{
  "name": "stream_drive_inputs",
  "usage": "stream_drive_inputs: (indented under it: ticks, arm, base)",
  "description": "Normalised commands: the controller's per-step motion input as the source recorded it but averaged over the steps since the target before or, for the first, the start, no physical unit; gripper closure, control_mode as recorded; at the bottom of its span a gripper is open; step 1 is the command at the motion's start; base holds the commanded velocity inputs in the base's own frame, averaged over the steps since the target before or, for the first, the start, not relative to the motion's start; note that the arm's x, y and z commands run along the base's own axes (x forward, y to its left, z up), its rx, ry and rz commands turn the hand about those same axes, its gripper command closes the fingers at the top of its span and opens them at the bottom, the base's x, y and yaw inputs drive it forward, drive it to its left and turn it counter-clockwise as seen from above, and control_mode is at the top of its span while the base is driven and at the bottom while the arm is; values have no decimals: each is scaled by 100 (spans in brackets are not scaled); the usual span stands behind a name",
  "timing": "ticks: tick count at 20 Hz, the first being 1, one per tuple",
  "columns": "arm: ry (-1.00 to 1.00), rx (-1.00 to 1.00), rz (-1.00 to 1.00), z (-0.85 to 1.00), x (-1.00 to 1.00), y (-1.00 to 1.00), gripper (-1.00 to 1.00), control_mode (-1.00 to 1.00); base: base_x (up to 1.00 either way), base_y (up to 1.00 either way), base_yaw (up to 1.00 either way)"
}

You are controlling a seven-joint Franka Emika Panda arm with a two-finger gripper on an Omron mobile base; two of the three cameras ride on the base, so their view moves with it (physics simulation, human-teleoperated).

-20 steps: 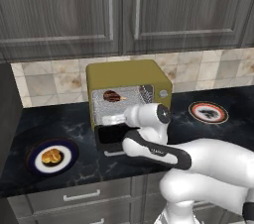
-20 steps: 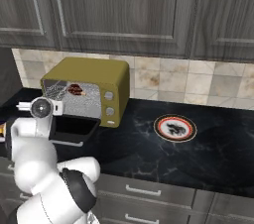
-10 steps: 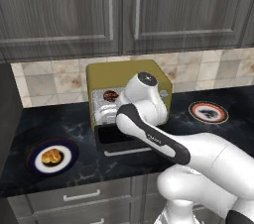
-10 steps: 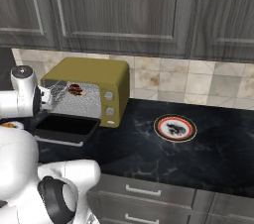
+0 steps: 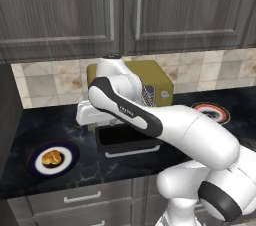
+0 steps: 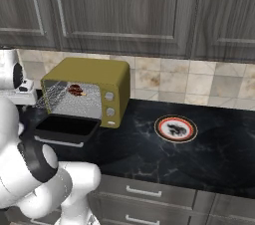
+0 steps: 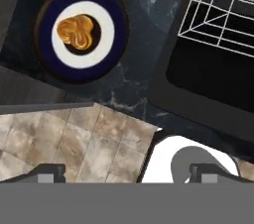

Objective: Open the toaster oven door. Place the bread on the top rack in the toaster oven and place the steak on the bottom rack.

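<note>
From the left base, the arm bends left across the oven (image 5: 157,82), whose door (image 5: 127,139) hangs open, bread (image 5: 51,157) on a plate (image 5: 35,162) left; from the right base, steak (image 6: 175,129) sits inside the oven; the hand view shows the gripper (image 7: 126,169) spread wide, empty, above the bread (image 7: 76,31).

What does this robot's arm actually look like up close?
The arm is made of smooth, rounded glossy white segments, joined by dark grey to black bands at the joints. One black band carries small white lettering. The gripper ends in two small dark finger tips.
</note>
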Motion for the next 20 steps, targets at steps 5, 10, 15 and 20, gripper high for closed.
stream_drive_inputs:
  ticks: [5,10,15,20]
  arm:
    - [9,-22,15,-26,-35,50,-100,-100]
    - [4,-20,12,-59,-9,40,-100,-100]
    - [8,-4,1,-58,2,26,-100,-100]
    - [0,0,3,-41,2,32,-100,-100]
  base:
    - [0,0,0]
    - [0,0,0]
    - [0,0,0]
    - [0,0,0]
